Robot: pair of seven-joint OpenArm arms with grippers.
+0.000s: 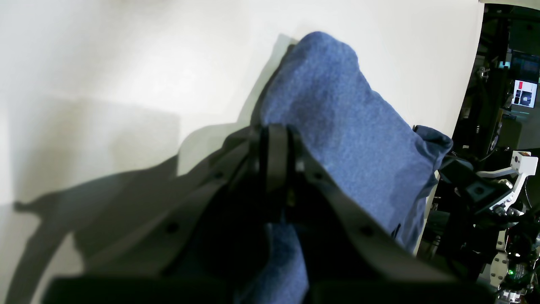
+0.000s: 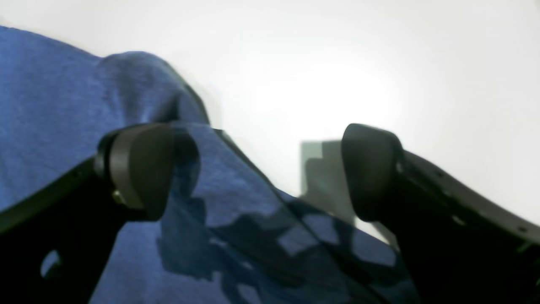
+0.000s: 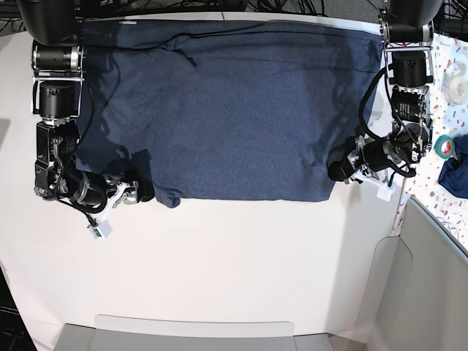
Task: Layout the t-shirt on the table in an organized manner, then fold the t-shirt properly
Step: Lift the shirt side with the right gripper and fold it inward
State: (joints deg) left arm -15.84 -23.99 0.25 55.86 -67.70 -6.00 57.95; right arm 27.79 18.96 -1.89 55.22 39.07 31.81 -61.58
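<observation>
Our left gripper (image 1: 276, 143) clamps the t-shirt (image 3: 227, 110), hiding its edge; our right gripper (image 2: 257, 173) gapes beside it.

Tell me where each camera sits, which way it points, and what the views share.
Base: overhead, looking down on the table, the t-shirt and both arms.
Left wrist: behind the left tool, shut on the t-shirt's edge, facing across the table.
Right wrist: behind the right tool, open, one finger over the cloth.
Shared: all three show the t-shirt on the table.
</observation>
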